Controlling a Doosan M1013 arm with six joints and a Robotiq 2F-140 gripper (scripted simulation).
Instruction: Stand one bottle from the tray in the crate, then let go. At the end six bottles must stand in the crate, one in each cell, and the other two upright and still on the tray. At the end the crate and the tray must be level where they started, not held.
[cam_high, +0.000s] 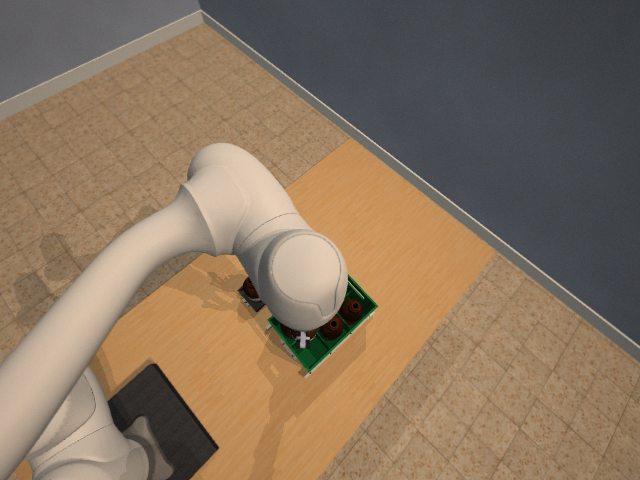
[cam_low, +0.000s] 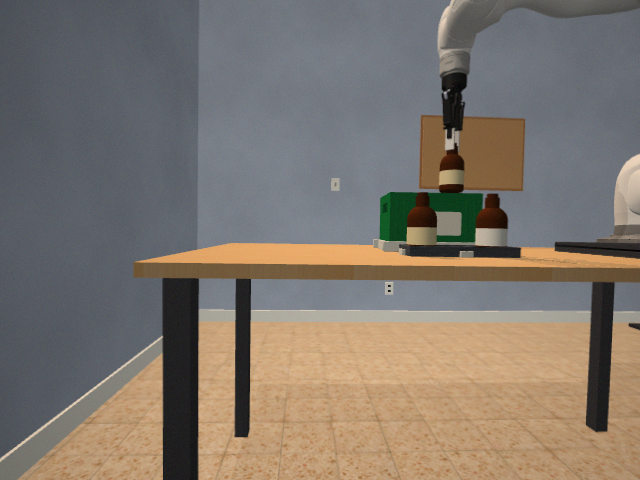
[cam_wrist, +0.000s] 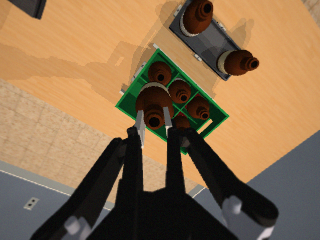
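Note:
My gripper (cam_low: 452, 140) is shut on the neck of a brown bottle (cam_low: 451, 173) with a cream label and holds it upright above the green crate (cam_low: 431, 217), its base just over the crate's rim. In the wrist view the held bottle (cam_wrist: 155, 107) hangs between my fingers over the crate's (cam_wrist: 172, 102) left end and hides the cell under it. Several brown bottles (cam_wrist: 180, 91) stand in the crate's other cells. Two bottles (cam_low: 421, 219) (cam_low: 491, 220) stand upright on the dark tray (cam_low: 460, 249).
The crate (cam_high: 323, 325) and the tray sit side by side on the wooden table, the tray mostly hidden by my arm in the overhead view. My dark base plate (cam_high: 160, 413) is at the table's near end. A brown board (cam_low: 471, 152) hangs on the wall behind.

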